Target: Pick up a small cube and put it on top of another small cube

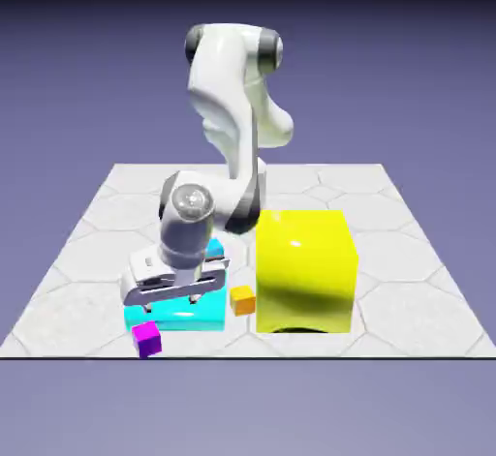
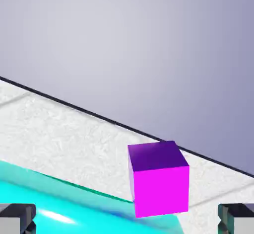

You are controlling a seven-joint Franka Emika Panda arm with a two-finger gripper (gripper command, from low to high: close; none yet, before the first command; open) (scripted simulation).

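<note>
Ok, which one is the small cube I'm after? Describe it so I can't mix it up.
Start at the big yellow block; to the exterior view's left of it lies a flat cyan block under the open gripper. The small cube sits at that cyan block's near corner, by the table's front edge. It is magenta and purple, while the other tiny cube is orange.

Glossy yellow block [image 1: 303, 270], speckled stone-like table [image 1: 407, 251]

Arm [image 1: 232, 125] bent forward and low, wrist angled downward. Gripper [image 1: 172, 301] hangs above the cyan block [image 1: 179, 314], jaws spread wide, nothing between the fingertips [image 2: 17, 217].
</note>
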